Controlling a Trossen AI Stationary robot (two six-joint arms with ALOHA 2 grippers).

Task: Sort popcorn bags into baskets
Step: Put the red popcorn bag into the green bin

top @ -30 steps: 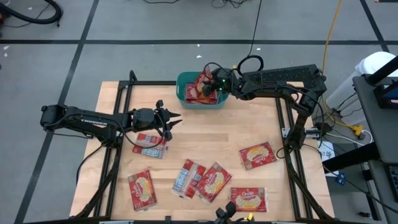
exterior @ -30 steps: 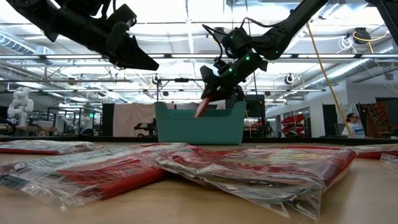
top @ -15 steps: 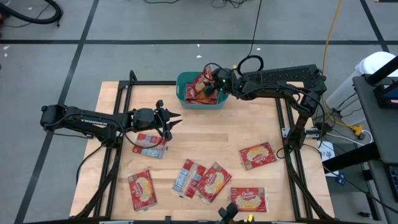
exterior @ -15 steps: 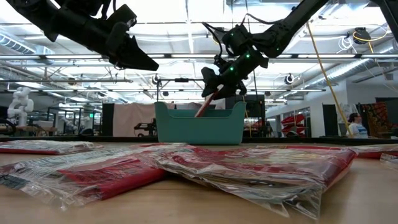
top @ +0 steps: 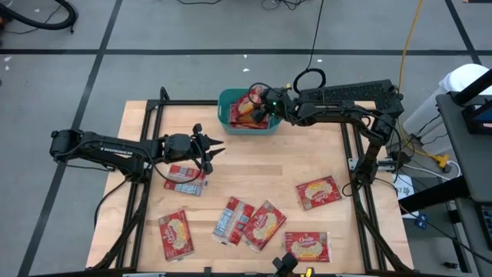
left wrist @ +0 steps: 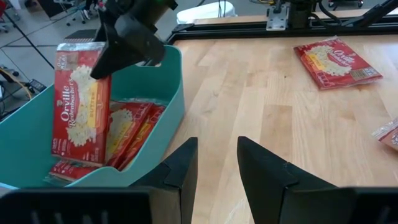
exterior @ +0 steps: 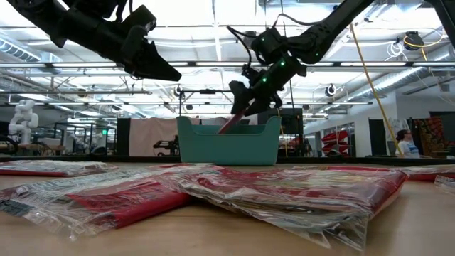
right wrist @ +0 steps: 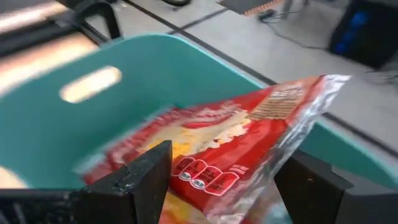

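Observation:
The teal basket [top: 227, 115] stands at the table's back middle with popcorn bags lying in it. My right gripper [top: 260, 108] hovers over it, open. A red popcorn bag [left wrist: 79, 102] stands upright in the basket, loose between the spread fingers [right wrist: 134, 180]. My left gripper [top: 219, 148] hangs open and empty above the table's left middle, pointing toward the basket, high over bare wood. More red bags lie flat along the front: one at the left [top: 174, 233], an overlapping pair [top: 250, 221], and two at the right [top: 317, 192], [top: 306, 247].
A black metal frame [top: 146, 131] runs around the wooden table [top: 307, 154]. Bare wood lies between the basket and the front bags. A person [exterior: 402, 142] stands far off in the room behind.
The right gripper's fingers have spread apart over the basket, and the bag between them has sunk and tipped a little. The left arm has not moved.

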